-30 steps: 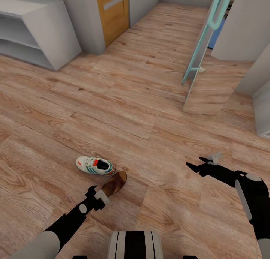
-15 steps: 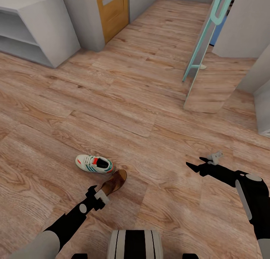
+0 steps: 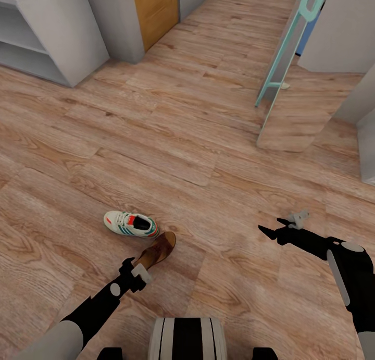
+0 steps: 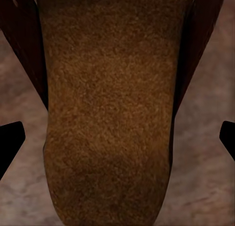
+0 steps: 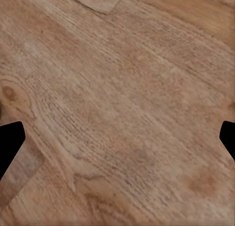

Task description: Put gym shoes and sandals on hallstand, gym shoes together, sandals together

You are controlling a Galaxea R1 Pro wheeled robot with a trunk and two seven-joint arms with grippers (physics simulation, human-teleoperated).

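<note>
Left gripper [image 3: 136,270] spread wide, fingertips either side of the sandal [image 3: 157,250] on the corridor floor [image 3: 172,141], tan footbed close up between them in the left wrist view. Gym shoe [image 3: 131,224] lying just beyond the sandal, nearly touching it; hallstand [image 3: 47,34] well beyond the sandal, far left. Right gripper [image 3: 279,228] spread too, empty, well right of the sandal above bare planks

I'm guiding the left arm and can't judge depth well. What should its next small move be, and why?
Probably lower the left hand a little and close it on the sandal. The left wrist view shows the sandal's tan footbed centred between the open fingertips, with wood floor either side, so it looks lined up but not yet gripped.
</note>
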